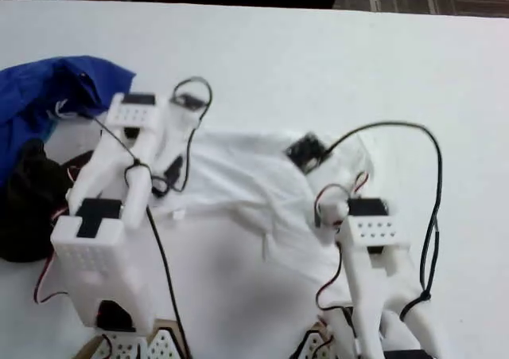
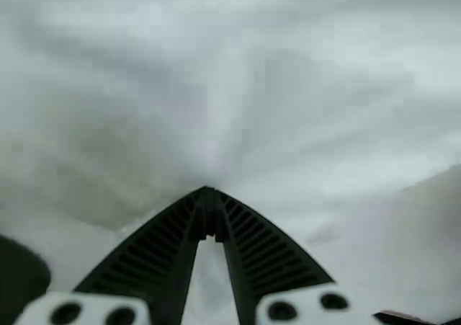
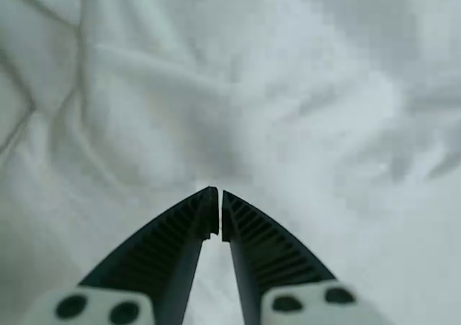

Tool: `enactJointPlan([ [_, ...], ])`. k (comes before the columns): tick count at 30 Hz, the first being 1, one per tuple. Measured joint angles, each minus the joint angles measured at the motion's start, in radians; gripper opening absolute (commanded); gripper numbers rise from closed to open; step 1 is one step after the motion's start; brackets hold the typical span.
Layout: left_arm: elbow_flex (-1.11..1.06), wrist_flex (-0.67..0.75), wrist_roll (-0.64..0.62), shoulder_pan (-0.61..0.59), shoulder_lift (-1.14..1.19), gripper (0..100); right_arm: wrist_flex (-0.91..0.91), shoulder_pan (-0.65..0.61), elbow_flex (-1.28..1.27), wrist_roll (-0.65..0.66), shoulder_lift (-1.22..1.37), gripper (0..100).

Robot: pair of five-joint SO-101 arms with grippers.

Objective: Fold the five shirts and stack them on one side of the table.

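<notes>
A white shirt (image 1: 254, 192) is seen spread in loose, rumpled folds across the middle of the table (image 1: 318, 56), with both arms bent over it. The left arm (image 1: 119, 168) is set over the shirt's near-left part, and the right arm (image 1: 370, 239) over its right part. In the left wrist view, the left gripper (image 2: 207, 204) is shown with its dark ribbed fingers (image 2: 169, 256) brought together at the tips. The white cloth is puckered into creases that run straight to that point, so a pinch of the shirt appears to be held. In the right wrist view, the right gripper (image 3: 218, 208) is likewise shown closed down on the shirt. Its fingers (image 3: 176, 246) are drawn all but together, with a thin line of white cloth caught between the tips and soft wrinkles fanning away from them. A blue shirt (image 1: 48, 92) is bunched at the far left of the table, partly over the edge of the view. A black garment (image 1: 28, 208) is heaped just in front of it, beside the left arm. Neither of these two is touched by a gripper. A black cable (image 1: 433, 208) is looped out from the right arm over the bare tabletop to its right
</notes>
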State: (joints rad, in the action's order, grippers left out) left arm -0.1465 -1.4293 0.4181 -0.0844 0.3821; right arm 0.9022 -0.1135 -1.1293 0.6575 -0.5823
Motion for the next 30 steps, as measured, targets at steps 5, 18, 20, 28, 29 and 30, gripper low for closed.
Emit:
enactJointPlan([
  [5,-0.106,0.086,0.005,-0.023,-0.044,2,-0.003,0.057,-0.103,0.112,-0.005,2.2],
  [18,-0.074,0.068,0.103,-0.081,-0.052,2,-0.020,0.239,-0.114,0.290,-0.012,2.2],
  [20,-0.011,0.008,0.103,-0.098,-0.051,2,-0.020,0.239,-0.114,0.290,-0.012,2.2],
  [28,0.364,-0.227,0.101,-0.104,-0.051,2,0.230,0.245,0.028,0.292,-0.170,2.2],
  [29,0.399,-0.233,0.101,-0.104,-0.051,2,0.261,0.236,0.052,0.290,-0.210,2.2],
  [30,0.428,-0.233,0.097,-0.104,-0.051,2,0.282,0.221,0.072,0.284,-0.249,2.2],
])
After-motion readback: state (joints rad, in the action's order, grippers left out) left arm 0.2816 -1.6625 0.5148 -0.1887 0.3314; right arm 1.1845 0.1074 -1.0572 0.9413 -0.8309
